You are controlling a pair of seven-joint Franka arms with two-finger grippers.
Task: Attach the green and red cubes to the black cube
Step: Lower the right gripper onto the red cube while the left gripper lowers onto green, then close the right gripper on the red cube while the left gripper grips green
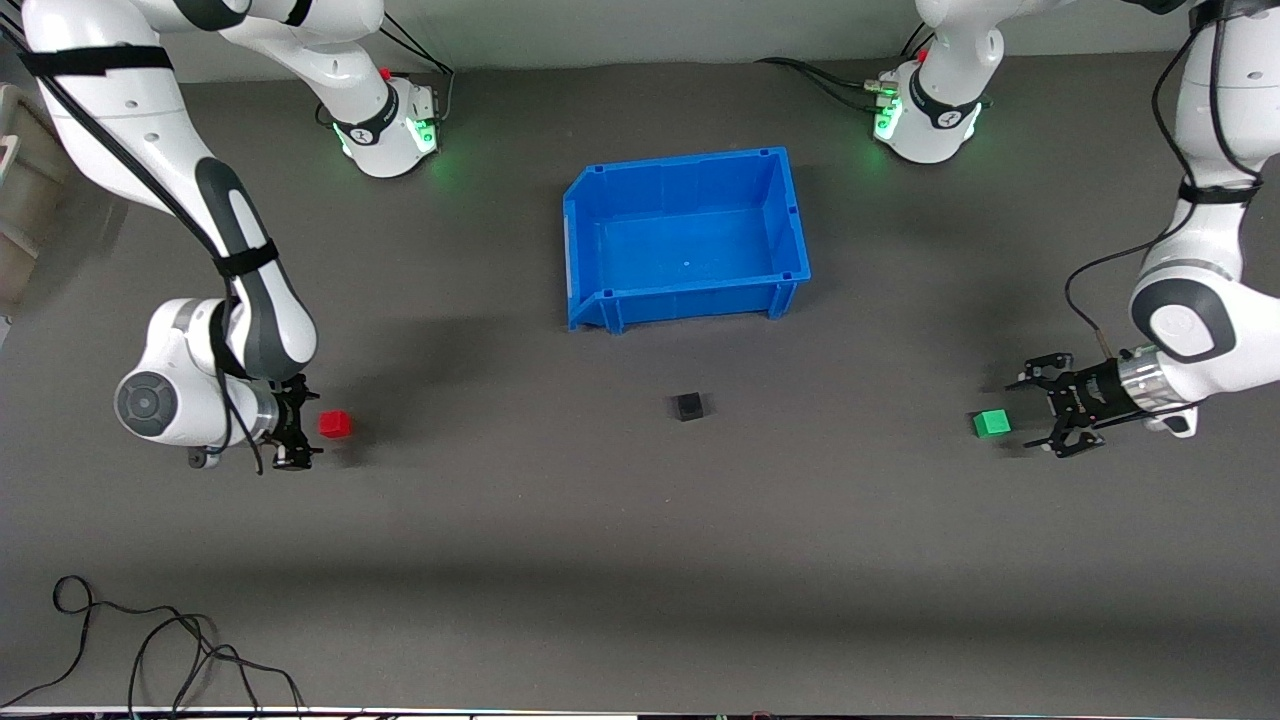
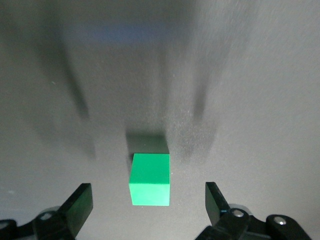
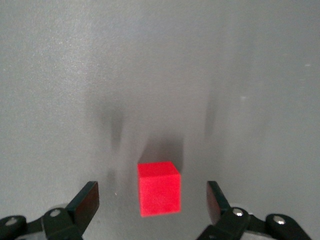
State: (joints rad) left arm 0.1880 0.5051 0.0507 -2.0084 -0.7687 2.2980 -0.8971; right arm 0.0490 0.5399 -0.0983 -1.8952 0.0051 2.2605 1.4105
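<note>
Surface: a dark grey mat (image 1: 620, 560) covers the whole table, matte and plain, with soft shadows under both arms.
Room: a pale wall strip runs along the top edge of the front view; both arm bases glow green there.
Blue bin (image 1: 687, 238): open-topped, nothing in it, mid-table, closer to the bases than all three cubes.
Cable (image 1: 150, 650): a loose black loop on the mat at the edge nearest the front camera, toward the right arm's end.
Beige object (image 1: 25, 190): at the table's edge by the right arm; too cropped to identify, possibly a box.
Black cube (image 1: 688, 406): alone on the mat, nearer the front camera than the bin, well apart from both coloured cubes.
Green cube (image 1: 991, 423): on the mat toward the left arm's end.
Red cube (image 1: 335, 424): on the mat toward the right arm's end.
Left gripper (image 1: 1040, 410): low over the mat just beside the green cube, fingers (image 2: 80, 205) spread wide, holding nothing.
Right gripper (image 1: 300, 425): low just beside the red cube, fingers (image 3: 86, 200) spread, holding nothing.
In the way: nothing lies between either coloured cube and the black cube.
</note>
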